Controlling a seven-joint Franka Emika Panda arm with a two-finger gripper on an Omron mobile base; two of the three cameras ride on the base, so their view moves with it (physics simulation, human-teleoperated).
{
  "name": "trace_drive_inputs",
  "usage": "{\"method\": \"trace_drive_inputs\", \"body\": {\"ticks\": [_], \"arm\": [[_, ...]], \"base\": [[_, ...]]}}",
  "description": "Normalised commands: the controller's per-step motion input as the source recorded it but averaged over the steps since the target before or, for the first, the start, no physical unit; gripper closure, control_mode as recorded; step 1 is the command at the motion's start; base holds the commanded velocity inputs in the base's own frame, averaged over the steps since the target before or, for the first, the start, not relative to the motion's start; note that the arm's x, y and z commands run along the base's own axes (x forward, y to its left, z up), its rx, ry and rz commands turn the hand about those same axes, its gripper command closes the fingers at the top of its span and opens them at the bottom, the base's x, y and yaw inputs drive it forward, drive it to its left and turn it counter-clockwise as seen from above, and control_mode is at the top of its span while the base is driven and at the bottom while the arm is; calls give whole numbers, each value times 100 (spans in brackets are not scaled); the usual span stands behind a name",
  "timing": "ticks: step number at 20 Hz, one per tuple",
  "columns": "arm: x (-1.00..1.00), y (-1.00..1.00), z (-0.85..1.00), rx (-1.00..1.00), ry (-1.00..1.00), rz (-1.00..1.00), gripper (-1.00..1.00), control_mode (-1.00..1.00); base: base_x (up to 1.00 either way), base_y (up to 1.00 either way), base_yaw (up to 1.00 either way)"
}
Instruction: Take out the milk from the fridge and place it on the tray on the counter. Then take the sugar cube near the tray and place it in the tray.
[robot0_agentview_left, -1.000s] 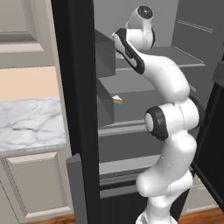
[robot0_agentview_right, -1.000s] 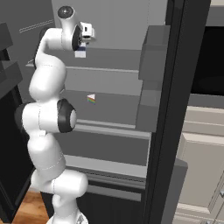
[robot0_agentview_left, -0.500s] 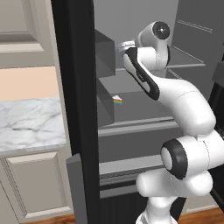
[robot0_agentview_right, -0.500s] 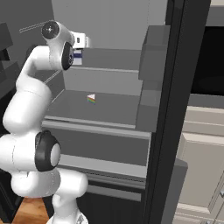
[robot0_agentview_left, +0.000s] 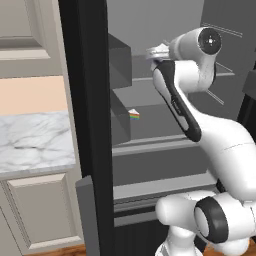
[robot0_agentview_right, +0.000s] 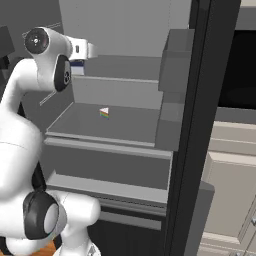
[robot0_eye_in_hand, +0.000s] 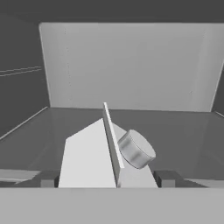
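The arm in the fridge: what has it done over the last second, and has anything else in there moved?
The arm swung over and folded lower, drawing the gripper back toward the front of the fridge, and the milk with it. Its fingertips sit either side of the carton, gripping it. The rainbow-striped wedge, the fridge and the counter stayed put.

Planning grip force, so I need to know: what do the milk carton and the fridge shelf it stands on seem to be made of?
The milk looks like matte white paperboard: folded gable top with a ridge seam, plus a grey, probably plastic, round cap. The fridge shelf looks like smooth grey plastic or painted metal: flat, even, dull sheen; I cannot tell which.
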Motion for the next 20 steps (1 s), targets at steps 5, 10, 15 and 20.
{"method": "trace_drive_inputs", "body": {"ticks": [5,10,15,20], "arm": [[-100,-1,-16,-1,8,0,100,-100],[-95,0,-68,-9,32,0,100,-100],[-14,0,-62,0,12,0,100,-100],[0,0,-23,0,5,0,100,100]], "base": [[0,0,0],[0,0,0],[0,0,0],[-41,0,0]]}}
